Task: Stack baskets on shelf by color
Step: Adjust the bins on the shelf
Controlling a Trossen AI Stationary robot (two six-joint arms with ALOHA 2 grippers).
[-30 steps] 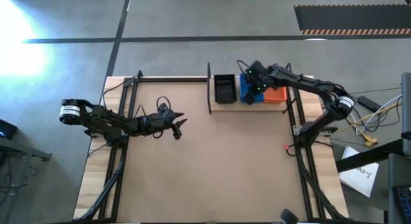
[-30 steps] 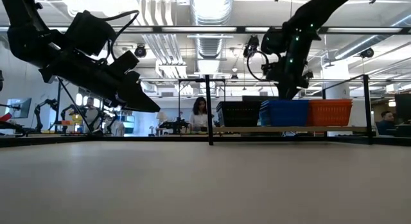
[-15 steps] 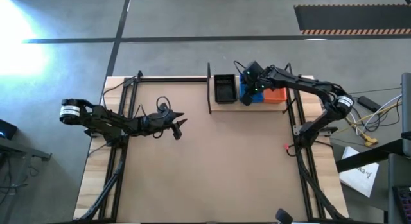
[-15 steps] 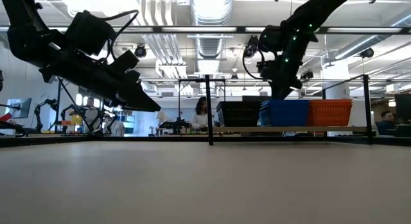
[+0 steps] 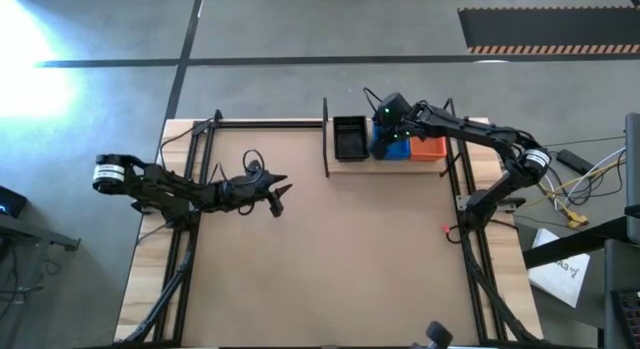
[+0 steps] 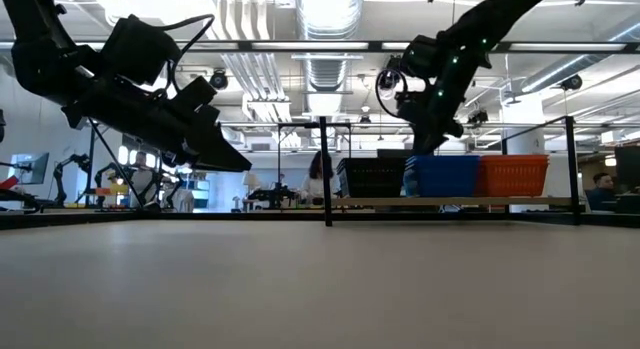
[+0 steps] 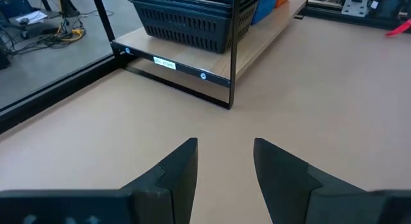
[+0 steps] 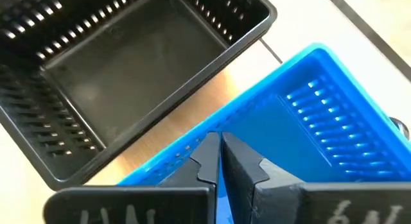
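Note:
On the pale shelf (image 5: 345, 162) at the table's far edge, a black basket (image 5: 348, 139), a blue basket (image 5: 397, 149) and an orange basket (image 5: 430, 147) stand side by side on their bottoms. My right gripper (image 8: 220, 150) is shut and hovers over the blue basket's rim (image 8: 270, 99), on the side facing the black basket (image 8: 128, 70). In the low view it stands at the blue basket's corner (image 6: 413, 149). My left gripper (image 7: 225, 163) is open and held above the table's left half (image 5: 279, 194), touching nothing. My right gripper comes down from above at a slant. Its shut fingertips (image 8: 209, 153) lie right at the blue basket's rim (image 8: 257, 108) on the black basket's side. Whether they touch the rim I cannot tell. The basket stays flat on the shelf.
Thin black posts (image 6: 324, 169) and rods frame the shelf and the table's edges. The wide brown tabletop (image 5: 330, 259) lies between the arms. A person and other equipment show in the room beyond the table.
My right gripper has moved toward the table's left, from above the blue basket's middle to its edge next to the black basket, and has risen a little. The baskets have stayed in place.

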